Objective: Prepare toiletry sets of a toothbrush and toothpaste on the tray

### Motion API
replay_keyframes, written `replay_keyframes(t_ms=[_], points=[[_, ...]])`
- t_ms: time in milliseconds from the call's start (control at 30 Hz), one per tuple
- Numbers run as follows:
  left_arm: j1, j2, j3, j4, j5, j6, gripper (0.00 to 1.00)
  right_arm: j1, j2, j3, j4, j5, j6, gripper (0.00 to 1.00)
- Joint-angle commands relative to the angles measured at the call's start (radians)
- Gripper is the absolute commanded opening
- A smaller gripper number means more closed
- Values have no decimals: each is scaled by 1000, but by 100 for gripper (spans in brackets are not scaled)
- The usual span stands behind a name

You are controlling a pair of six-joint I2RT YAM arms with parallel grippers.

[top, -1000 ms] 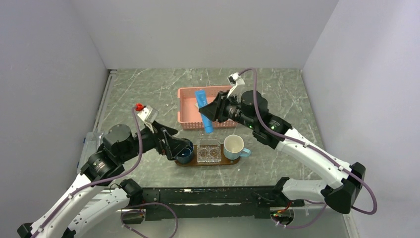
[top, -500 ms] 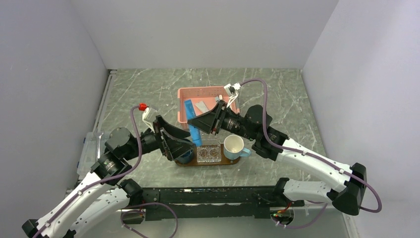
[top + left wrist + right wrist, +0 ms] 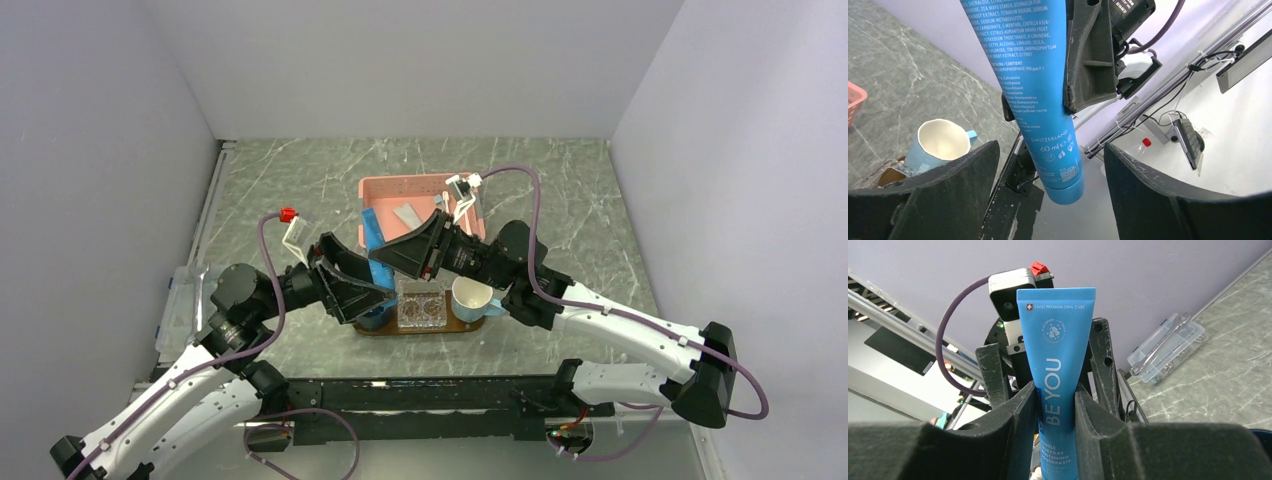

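The blue toothpaste (image 3: 372, 228) tube is in the air over the left end of the tray (image 3: 452, 326), with my right gripper (image 3: 385, 255) shut on its middle. The right wrist view shows the toothpaste (image 3: 1057, 365) pinched between both pads of that right gripper (image 3: 1055, 390). My left gripper (image 3: 372, 285) stands open around the cap end. In its own view the toothpaste (image 3: 1048, 115) hangs between the left gripper's (image 3: 1050, 165) spread fingers without touching them. No toothbrush shows plainly.
A dark blue mug (image 3: 375, 318), a clear square dish (image 3: 422, 306) and a light blue mug (image 3: 472, 297) stand on the tray. Behind it is the pink basket (image 3: 440, 186) with a small pale item (image 3: 408, 213). A clear plastic box (image 3: 180, 310) lies at the table's left edge.
My right arm carried the toothpaste from over the basket up and left toward the left arm. My left gripper rose from the dark mug and now brackets the tube's cap end, slightly narrower.
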Motion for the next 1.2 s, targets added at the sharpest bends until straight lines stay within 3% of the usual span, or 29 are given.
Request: replay_keyframes(t_ms=[0,300,633,900,1167], points=[[4,6,0,107,43,-21,78,9,-7,5,105,27,5,33],[4,7,9,88,44,2,49,11,-6,-6,75,38,-17,35],[5,19,44,10,45,67,32,12,-29,-20,24,58,-49,42],[4,30,125,-285,-52,211,21,12,-84,36,-182,144,-166,55],[4,72,207,-618,-131,397,11,12,-108,114,-422,234,-285,58]])
